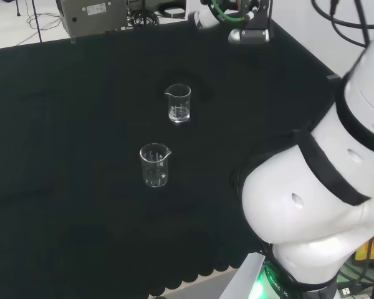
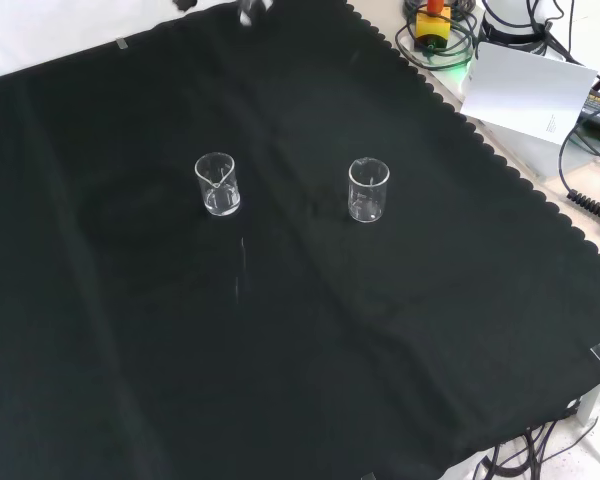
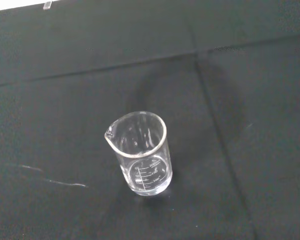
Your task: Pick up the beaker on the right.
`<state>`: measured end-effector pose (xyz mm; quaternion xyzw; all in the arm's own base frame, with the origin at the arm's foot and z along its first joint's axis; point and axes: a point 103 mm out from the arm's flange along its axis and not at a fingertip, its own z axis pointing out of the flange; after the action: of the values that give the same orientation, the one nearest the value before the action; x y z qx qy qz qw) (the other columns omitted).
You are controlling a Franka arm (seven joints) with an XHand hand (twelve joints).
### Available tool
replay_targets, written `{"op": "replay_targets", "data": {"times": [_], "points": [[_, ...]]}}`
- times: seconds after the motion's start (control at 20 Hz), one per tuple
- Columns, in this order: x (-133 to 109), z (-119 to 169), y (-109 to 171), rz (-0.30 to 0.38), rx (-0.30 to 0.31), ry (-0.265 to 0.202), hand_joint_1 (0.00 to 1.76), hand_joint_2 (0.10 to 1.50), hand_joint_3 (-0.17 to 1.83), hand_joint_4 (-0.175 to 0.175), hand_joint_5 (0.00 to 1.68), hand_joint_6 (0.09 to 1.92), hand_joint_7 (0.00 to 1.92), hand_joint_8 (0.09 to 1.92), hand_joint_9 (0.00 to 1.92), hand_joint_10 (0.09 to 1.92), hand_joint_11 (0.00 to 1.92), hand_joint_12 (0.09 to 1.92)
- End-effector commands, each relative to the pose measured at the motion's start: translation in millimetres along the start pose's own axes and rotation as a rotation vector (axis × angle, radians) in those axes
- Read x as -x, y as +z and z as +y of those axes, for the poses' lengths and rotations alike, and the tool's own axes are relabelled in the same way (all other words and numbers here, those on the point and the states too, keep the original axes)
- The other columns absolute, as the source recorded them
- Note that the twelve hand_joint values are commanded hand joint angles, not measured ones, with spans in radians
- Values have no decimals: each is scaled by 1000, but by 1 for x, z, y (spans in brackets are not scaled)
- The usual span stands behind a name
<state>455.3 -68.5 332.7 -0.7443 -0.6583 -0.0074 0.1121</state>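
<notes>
Two beakers (image 2: 368, 190) (image 2: 217, 185) stood apart, so the hand, whose fingers I could see, might have grabbed the wrong one or tipped it.

Even overhead room light is falling on the black cloth (image 2: 310, 340), which is soaking most of it up and showing only faint creases and a dull sheen. The two clear beakers are catching small white glints on their rims and bases: the farther beaker (image 1: 178, 103) and the nearer beaker (image 1: 154, 166) in the head view. In the wrist view a soft, broad shadow is lying on the cloth behind the beaker. The white arm link (image 1: 311, 205) is glowing bright, nearly washed out.
</notes>
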Motion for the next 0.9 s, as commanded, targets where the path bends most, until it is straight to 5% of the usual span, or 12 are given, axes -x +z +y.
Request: {"op": "replay_targets", "data": {"times": [0.05, 0.5, 0.9], "points": [[12, 66, 46, 133, 7, -70, 635, 919, 242, -41, 353, 87, 161, 646, 401, 695, 93, 1409], [28, 94, 97, 266, -41, -163, 675, 737, 409, -34, 314, 87, 129, 650, 344, 702, 80, 1421], [43, 107, 132, 269, -97, -169, 698, 696, 438, -33, 332, 87, 138, 664, 359, 704, 81, 1425]]}}
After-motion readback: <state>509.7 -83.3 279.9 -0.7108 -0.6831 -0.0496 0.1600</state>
